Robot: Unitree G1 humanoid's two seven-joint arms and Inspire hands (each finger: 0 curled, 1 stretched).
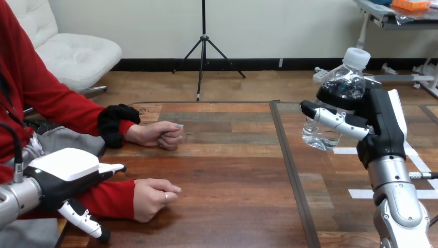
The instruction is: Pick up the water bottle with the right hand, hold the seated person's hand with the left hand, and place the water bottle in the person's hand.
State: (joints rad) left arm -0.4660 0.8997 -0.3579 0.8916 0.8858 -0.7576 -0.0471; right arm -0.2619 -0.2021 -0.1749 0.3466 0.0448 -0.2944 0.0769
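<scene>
Your right hand (379,124) stands at the view's right, its silver forearm rising from the bottom edge. Its fingers (335,119) are curled round the middle of the water bottle (343,85), with the black palm behind it, so the grip is closed on the bottle.

The clear plastic bottle has its long axis close to vertical but leaning. The white cap (357,56) points up and slightly toward the view's right, and the base sits lower and toward the left. You cannot tell whether the base touches the table or hangs just above it.

Your left hand (62,173) enters at the lower left, white shell uppermost. Its fingers are straight and relaxed and its thumb (82,219) is angled downward, with nothing in its grasp. It lies over the red sleeve just behind the person's nearer hand (150,197). Contact with the sleeve cannot be judged.

The nearer hand rests on the table as a loose fist, knuckles toward the centre. The person's farther hand (157,135), with a black cuff at its wrist, also rests there loosely curled. Both hands are well apart from the bottle.

The wooden table (232,170) shows planks of mixed brown tones. A dark seam (289,170) runs from far to near between the person's hands and the bottle. Strips of white tape (361,194) lie on the section under your right arm.
</scene>
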